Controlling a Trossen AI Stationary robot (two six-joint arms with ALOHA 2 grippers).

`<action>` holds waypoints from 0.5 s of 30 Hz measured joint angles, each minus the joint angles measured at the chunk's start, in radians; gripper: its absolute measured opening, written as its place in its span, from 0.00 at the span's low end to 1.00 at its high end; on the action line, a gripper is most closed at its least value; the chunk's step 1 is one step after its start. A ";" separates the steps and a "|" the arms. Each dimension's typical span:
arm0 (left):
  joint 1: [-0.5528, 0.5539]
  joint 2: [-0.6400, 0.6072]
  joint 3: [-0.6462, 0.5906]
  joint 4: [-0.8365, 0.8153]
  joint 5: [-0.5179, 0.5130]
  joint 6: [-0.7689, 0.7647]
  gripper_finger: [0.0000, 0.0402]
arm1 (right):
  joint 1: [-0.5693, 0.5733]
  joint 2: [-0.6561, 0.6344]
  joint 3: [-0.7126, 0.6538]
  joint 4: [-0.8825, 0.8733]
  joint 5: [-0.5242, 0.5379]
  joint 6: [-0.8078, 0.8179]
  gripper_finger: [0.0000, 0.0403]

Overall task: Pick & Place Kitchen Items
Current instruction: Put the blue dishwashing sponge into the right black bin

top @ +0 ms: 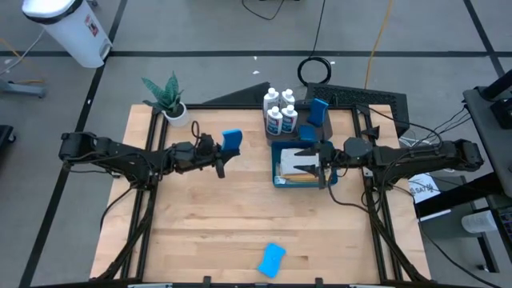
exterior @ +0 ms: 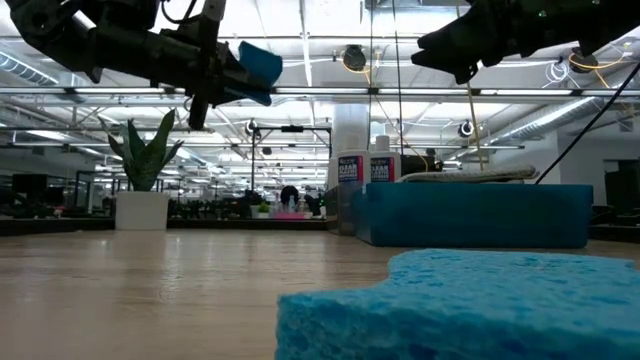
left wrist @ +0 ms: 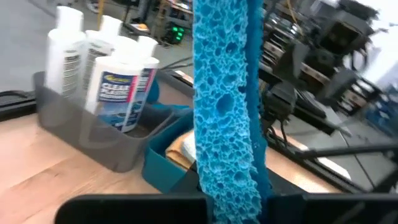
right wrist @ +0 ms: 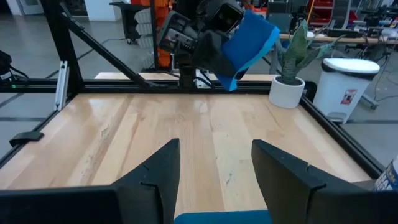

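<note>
**Kid:** Sponges first! How many blue ones can you count?

**Helper:** Four. One sponge is up in the air, pinched tight in the left gripper, above the middle of the tabletop. A second sponge lies flat near the front edge of the tabletop, all by itself. Two more sponges sit just behind the blue bin.

**Kid:** And the bottles?

**Helper:** Four white bottles with blue labels. They stand close together in a dark grey tray, right beside the blue bin, at the back of the tabletop.

**Kid:** What is in the bin?

**Helper:** Folded cloths, a pale one on top and an orange edge under it. I cannot count them for sure.

**Kid:** What is the right gripper doing?

**Helper:** The right gripper hangs over the blue bin. Its two fingers are apart, about half way open, and there is nothing between them.

**Kid:** Is there anything else?

**Helper:** One green plant in a white pot sits at the back left corner of the tabletop. One white trash can stands on the floor behind it
</note>
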 joint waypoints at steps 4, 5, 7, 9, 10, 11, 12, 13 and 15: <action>0.000 0.000 0.000 0.000 0.074 0.079 0.02 | 0.000 0.000 0.000 0.028 -0.001 -0.004 0.42; 0.000 0.000 0.000 0.000 0.092 0.106 0.02 | 0.000 0.000 0.000 0.038 -0.001 -0.004 0.42; 0.000 0.000 0.000 0.000 0.130 0.156 0.02 | 0.000 0.000 0.000 0.053 -0.001 0.004 0.42; 0.000 0.000 0.000 -0.001 0.174 0.213 0.04 | 0.000 -0.006 0.000 0.052 -0.005 0.023 0.42; 0.000 0.000 0.000 -0.003 0.193 0.244 0.04 | 0.000 -0.010 0.000 0.046 -0.006 0.037 0.42; 0.000 -0.003 0.000 -0.010 0.210 0.270 0.04 | 0.000 -0.013 0.000 0.041 -0.006 0.052 0.42; 0.001 -0.008 0.000 -0.021 0.222 0.293 0.04 | 0.000 -0.017 0.000 0.033 -0.006 0.068 0.42; 0.004 -0.013 0.000 -0.026 0.228 0.308 0.03 | 0.000 -0.021 0.000 0.022 -0.007 0.086 0.42; 0.005 -0.015 0.001 -0.026 0.232 0.319 0.02 | 0.001 -0.024 0.000 0.004 -0.008 0.128 0.42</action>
